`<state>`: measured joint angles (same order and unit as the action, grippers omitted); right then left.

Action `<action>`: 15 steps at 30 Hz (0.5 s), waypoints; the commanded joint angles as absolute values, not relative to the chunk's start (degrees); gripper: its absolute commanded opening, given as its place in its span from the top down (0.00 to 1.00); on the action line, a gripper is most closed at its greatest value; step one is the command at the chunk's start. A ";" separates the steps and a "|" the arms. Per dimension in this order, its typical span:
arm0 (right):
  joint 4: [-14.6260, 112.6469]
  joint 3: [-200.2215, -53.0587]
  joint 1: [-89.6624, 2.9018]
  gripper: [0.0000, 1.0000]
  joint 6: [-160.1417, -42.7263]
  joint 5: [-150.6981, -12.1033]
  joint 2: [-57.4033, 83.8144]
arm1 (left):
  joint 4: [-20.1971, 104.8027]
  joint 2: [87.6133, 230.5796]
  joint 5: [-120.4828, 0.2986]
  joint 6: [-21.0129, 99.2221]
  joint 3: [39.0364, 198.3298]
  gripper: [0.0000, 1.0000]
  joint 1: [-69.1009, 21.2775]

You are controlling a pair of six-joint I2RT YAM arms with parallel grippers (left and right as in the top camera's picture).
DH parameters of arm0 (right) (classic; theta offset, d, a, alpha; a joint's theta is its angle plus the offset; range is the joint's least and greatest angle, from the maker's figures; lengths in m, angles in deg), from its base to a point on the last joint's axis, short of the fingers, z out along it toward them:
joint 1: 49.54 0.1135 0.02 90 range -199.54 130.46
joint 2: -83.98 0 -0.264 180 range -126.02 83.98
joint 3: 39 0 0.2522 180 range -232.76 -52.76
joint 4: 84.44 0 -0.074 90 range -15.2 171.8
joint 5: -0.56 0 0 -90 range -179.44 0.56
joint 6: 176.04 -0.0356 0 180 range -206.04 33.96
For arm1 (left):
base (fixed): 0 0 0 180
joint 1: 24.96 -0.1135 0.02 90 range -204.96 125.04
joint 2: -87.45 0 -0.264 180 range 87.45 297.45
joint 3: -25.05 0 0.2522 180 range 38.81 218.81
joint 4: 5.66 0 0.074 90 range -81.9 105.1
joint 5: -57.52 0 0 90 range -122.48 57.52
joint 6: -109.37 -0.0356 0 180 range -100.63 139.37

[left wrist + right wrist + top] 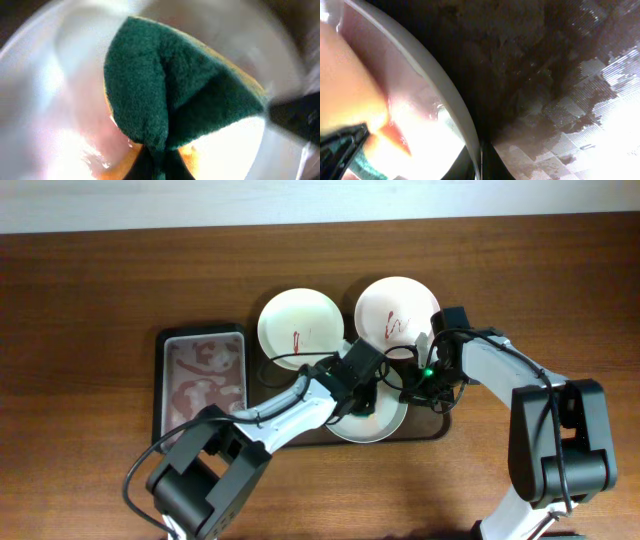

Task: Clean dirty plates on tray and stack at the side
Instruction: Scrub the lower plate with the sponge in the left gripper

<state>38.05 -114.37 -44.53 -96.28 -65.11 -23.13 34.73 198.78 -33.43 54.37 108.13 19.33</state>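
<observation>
L hand (358,380) is clenched on the green sponge (170,90), pressed onto the front plate (385,426). That plate sits at the tray's (440,428) near edge, directly under the hand, so the wipe looks like L arm's job, w/ a pinkish sauce smear (117,137) just beside the sponge's edge. R hand (420,378) is clenched on the same plate's right rim, prob. to pin it during scrubbing. The left back plate (298,325) & right back plate (397,312), both red-streaked, lie at the tray's far side beyond both hands; R arm is nearer the right one.
</observation>
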 commanded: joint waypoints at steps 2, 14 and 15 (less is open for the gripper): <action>37.83 -114.19 -44.70 0.92 -95.97 -66.09 -24.07 | 42.66 198.82 -34.43 54.42 105.63 1.00 16.84; 37.52 -114.17 -44.70 0.92 -95.99 -66.11 -24.07 | 23.93 196.40 -36.14 49.91 106.62 1.00 16.38; 37.39 -114.17 -44.70 0.92 -95.99 -66.13 -24.07 | 24.19 196.40 -36.20 50.74 106.62 1.00 16.40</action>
<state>37.83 -114.37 -44.55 -96.30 -65.11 -23.13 24.33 197.31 -36.33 51.07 106.90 16.67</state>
